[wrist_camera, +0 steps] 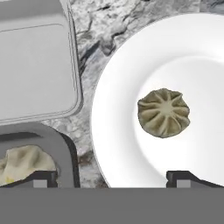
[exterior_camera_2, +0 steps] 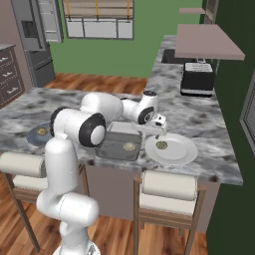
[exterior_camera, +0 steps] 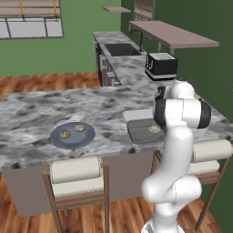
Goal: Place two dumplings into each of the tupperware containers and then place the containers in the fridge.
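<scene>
My gripper (wrist_camera: 111,177) is wide open and holds nothing. One dumpling (wrist_camera: 164,113) sits on the white plate (wrist_camera: 118,87) on the counter (wrist_camera: 94,30), just ahead and a bit right. Another dumpling (wrist_camera: 24,164) lies in the near tub (wrist_camera: 65,148), left of it.

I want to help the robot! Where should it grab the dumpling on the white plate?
Probably across its round middle, coming straight down from above. The dumpling sits alone on the flat white plate, pleats up, with bare plate all around, so the open gripper could drop one of its fingers on each side and squeeze gently.
</scene>
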